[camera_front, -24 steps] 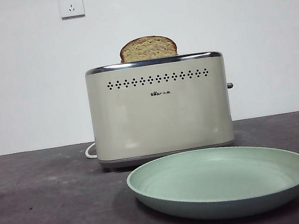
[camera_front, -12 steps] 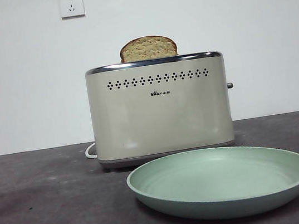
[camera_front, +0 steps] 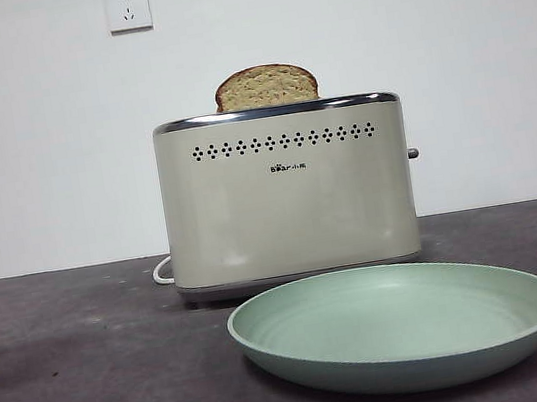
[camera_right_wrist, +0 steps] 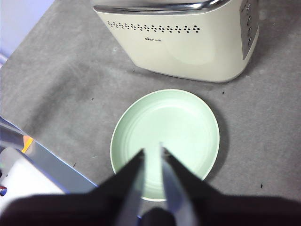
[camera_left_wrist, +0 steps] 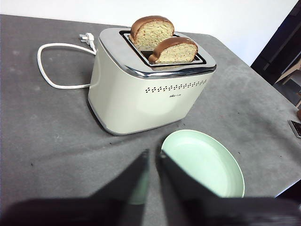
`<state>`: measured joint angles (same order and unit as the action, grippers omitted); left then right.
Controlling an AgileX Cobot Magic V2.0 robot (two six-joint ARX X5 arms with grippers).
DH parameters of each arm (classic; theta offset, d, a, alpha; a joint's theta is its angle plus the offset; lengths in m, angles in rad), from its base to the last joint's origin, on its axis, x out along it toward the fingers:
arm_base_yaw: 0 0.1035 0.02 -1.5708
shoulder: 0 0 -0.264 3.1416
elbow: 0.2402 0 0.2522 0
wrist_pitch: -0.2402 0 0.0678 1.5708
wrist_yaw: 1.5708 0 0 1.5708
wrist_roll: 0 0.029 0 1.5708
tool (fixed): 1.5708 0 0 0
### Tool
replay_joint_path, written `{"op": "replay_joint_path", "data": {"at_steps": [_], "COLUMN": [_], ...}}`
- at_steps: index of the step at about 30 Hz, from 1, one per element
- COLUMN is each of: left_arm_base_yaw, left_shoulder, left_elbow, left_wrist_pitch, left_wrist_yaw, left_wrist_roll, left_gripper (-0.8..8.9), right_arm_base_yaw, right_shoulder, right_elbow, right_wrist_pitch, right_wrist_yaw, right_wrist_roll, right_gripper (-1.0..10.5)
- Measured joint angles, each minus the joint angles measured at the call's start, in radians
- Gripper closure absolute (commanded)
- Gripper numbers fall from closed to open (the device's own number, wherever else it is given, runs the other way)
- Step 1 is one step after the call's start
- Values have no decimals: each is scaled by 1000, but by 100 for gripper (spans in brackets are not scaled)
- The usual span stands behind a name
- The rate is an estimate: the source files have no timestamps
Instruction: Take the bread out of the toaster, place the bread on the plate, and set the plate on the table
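Note:
The cream toaster (camera_front: pixel 290 208) stands mid-table, and the bread (camera_front: pixel 266 87) pokes its dome out of the top. From the left wrist the toaster (camera_left_wrist: pixel 136 99) shows two slices: the taller bread (camera_left_wrist: pixel 151 32) in the far slot and a lower slice (camera_left_wrist: pixel 175 51) in the near slot. The mint-green plate (camera_front: pixel 405 373) lies flat on the table (camera_front: pixel 91 369) in front of the toaster. My left gripper (camera_left_wrist: pixel 153 155) hovers shut and empty beside the plate (camera_left_wrist: pixel 207 160). Above the near part of the plate (camera_right_wrist: pixel 174 113), short of the toaster (camera_right_wrist: pixel 188 42), my right gripper (camera_right_wrist: pixel 151 150) hangs shut and empty.
A white cord with its plug (camera_left_wrist: pixel 51 66) loops on the table behind the toaster. The toaster's lever (camera_front: pixel 412 153) sticks out on its right end. Two wall sockets (camera_front: pixel 127 8) sit high on the white wall. The table's edge (camera_right_wrist: pixel 51 157) runs close by the plate.

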<state>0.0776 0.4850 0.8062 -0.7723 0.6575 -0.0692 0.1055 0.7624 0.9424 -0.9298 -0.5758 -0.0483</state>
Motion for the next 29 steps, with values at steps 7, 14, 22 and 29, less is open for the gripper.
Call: {"op": "replay_joint_path", "data": {"at_steps": [7, 14, 22, 29], "left_arm_base_yaw": [0, -24, -104, -215], "left_shoulder": [0, 41, 199, 434], "left_elbow": [0, 10, 34, 130], "left_wrist_pitch": [3, 98, 299, 486], "left_wrist_yaw": [1, 6, 35, 18], "left_wrist_roll": [8, 35, 55, 79], "left_gripper": [237, 237, 237, 238], "right_arm_base_yaw": [0, 0, 0, 0], "right_shoulder": [0, 0, 0, 2], "right_elbow": [0, 0, 0, 0], "right_wrist_pitch": [0, 0, 0, 0], "right_wrist_yaw": [0, 0, 1, 1], "right_wrist_roll": [8, 11, 11, 11], "right_gripper": [293, 293, 293, 293]}}
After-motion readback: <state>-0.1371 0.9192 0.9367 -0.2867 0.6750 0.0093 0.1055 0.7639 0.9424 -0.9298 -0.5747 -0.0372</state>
